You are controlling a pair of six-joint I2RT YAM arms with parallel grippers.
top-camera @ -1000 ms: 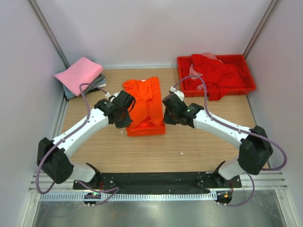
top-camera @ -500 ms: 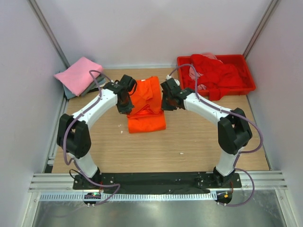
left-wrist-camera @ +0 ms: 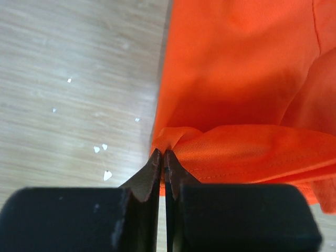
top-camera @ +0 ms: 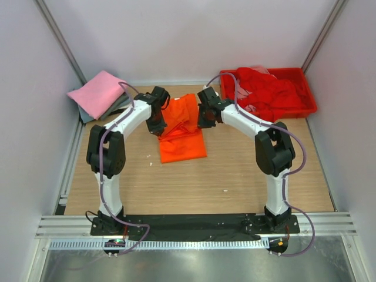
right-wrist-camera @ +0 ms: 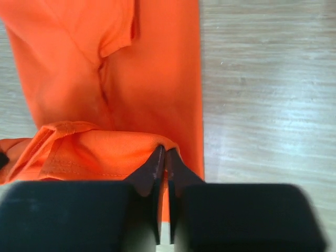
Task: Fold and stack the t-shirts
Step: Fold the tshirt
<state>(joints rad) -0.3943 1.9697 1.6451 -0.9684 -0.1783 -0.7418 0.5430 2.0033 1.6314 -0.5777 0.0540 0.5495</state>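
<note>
One orange t-shirt (top-camera: 183, 144) lies part-folded mid-bench (top-camera: 235, 170), nearer the far edge. The left gripper (left-wrist-camera: 163, 157) is pinched closed on its doubled hem at the left side, and the right gripper (right-wrist-camera: 161, 155) grips it the same way at the right. A pink t-shirt (top-camera: 97, 93) sits in the far left corner, seemingly atop a grey t-shirt (top-camera: 86, 116). Red t-shirts (top-camera: 267, 91) fill the red tray (top-camera: 294, 71) in the far right corner.

Lower centre of frame: right gripper (right-wrist-camera: 162, 152) clamped tight on a raised, hemmed fold of orange t-shirt (right-wrist-camera: 152, 79). Spread flat across upper left and middle, short sleeve (right-wrist-camera: 113, 26) near the top edge. Down the right side, bare wooden table (right-wrist-camera: 268, 89).
</note>
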